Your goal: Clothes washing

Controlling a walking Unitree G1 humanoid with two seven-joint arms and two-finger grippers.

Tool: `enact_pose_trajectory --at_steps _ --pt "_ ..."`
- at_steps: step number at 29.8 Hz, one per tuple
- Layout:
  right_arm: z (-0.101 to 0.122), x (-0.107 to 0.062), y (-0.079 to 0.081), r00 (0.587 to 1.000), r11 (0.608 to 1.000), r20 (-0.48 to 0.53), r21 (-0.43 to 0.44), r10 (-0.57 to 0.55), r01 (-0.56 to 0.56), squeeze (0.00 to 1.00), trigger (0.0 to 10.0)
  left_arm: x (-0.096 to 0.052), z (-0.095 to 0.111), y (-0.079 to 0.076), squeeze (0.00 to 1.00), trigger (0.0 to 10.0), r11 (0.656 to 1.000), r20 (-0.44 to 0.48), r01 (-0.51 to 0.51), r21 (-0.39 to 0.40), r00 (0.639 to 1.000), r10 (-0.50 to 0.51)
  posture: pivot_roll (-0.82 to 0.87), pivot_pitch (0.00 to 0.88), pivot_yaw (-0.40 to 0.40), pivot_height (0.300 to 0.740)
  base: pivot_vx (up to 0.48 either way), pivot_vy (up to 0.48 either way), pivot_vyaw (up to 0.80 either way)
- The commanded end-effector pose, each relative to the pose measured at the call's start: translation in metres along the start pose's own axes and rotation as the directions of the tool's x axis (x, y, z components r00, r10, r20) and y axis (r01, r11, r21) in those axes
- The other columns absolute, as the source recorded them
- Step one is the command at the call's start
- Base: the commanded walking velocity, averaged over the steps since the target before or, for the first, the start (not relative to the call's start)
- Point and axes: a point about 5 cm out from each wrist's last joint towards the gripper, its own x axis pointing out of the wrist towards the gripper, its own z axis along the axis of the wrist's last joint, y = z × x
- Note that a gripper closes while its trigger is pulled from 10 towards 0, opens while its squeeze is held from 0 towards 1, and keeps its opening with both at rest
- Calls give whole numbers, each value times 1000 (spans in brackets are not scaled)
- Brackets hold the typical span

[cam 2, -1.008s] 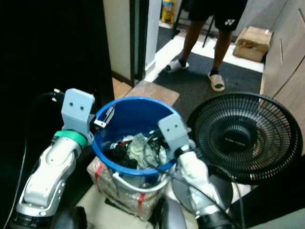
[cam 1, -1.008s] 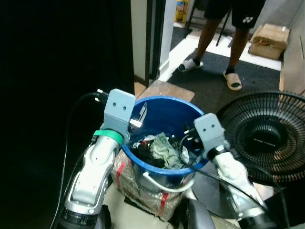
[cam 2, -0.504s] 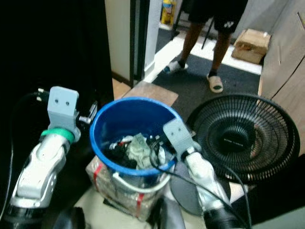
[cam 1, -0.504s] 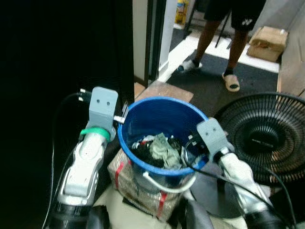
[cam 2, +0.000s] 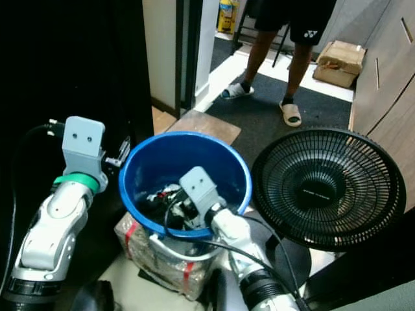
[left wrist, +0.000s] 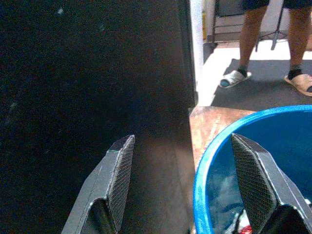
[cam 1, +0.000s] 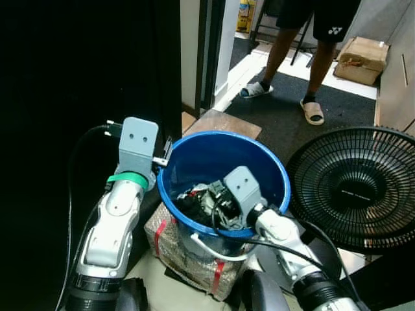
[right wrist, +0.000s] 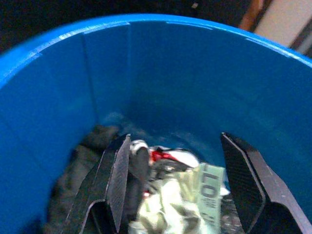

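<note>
The clothes (right wrist: pixel 170 195) lie at the bottom of the blue bucket (cam 1: pixel 266 168). The right gripper (right wrist: pixel 175 190) hangs over them, fingers spread. The left gripper (left wrist: pixel 187 190) waits spread outside the rim. A shallow grab may catch only one loose fold, which could slip.

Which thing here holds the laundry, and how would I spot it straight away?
Start at the big round black fan lying on the robot's right. Just beside it, between the two silver arms, stands a blue bucket with crumpled clothes at the bottom. It is the one bright blue, open-topped thing here, and the right gripper reaches into it.
</note>
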Motion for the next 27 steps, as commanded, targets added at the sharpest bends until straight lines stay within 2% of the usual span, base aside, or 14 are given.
enact_pose_trajectory --at_steps 1,2,6,9,11,13,15,21,27 --pt "-7 -2 14 996 994 -7 70 89 -89 0 10000 -2 -5 0 0 10000 1000 -25 -3 5 1000 3 130 106 -21 555 0 0 0" --pt "-7 -1 19 991 988 4 74 134 -134 0 10000 -1 -5 -2 0 10000 1000 -28 5 4 1000 -5 124 104 -17 555 0 0 0" --pt "-7 1 21 990 988 21 65 141 -142 0 10000 1 -5 -5 0 10000 1000 -29 16 2 999 -16 124 104 -17 555 0 0 0" --pt "-6 2 16 992 990 34 68 123 -125 0 10000 2 -4 -7 0 10000 1000 -30 21 2 999 -21 121 104 -14 555 0 0 0" --pt "-8 1 7 996 993 23 80 89 -91 0 10000 3 -5 -7 0 10000 1000 -32 23 2 999 -23 119 104 -11 555 0 0 0" --pt "-11 1 2 997 994 -2 82 79 -79 0 10000 2 -5 -7 0 10000 1000 -34 25 3 999 -25 119 104 -11 555 0 0 0" --pt "-21 3 2 988 993 -106 48 116 -112 0 10000 2 -7 -7 0 10000 999 -41 33 8 999 -33 111 103 -2 555 0 0 0" --pt "-32 6 11 971 988 -183 18 154 -153 0 10000 3 -8 -8 0 10000 999 -46 35 9 998 -34 122 102 -7 555 0 0 0" --pt "-37 9 11 961 990 -244 -16 131 -139 0 10000 1 -8 -6 0 10000 999 -52 32 14 998 -31 132 102 -12 555 0 0 0"
